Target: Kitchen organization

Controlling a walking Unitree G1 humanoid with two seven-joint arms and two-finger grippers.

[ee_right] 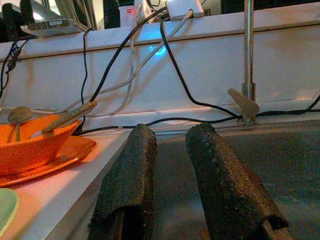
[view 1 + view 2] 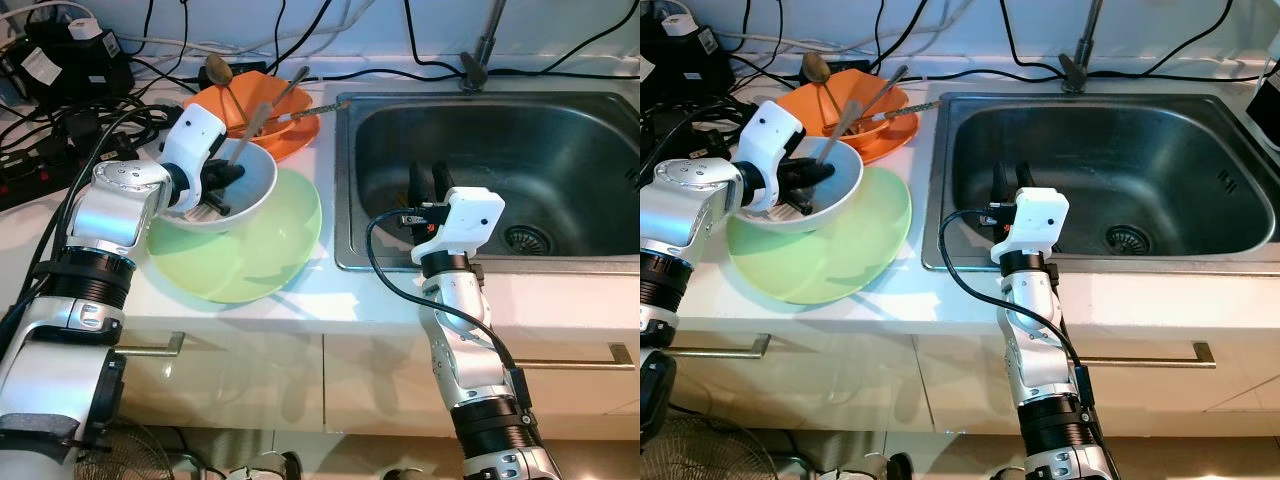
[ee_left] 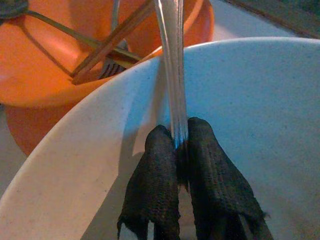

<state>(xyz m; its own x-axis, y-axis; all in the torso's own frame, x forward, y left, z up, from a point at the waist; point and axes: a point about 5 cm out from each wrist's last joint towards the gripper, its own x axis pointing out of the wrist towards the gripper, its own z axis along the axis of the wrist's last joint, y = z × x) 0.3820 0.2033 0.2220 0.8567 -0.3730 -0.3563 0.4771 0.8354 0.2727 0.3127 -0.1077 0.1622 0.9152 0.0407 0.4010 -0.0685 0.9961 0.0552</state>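
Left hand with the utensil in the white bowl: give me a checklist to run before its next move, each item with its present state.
1. Grip: the left hand is shut on the silver utensil, its handle pinched between both fingers. Ok.
2. Which end sits in the white bowl: fork.
3. Bowl support: it rests on the green plate, set toward the plate's back edge. Ok.
4. Lift path: the orange bowl with more utensils stands close behind. Not ok, tight.
5. Drop-off: the sink basin looks bare but for something orange-yellow by the right hand. Ok.
6. Right hand: open, empty, hovering over the sink's left side. Ok.
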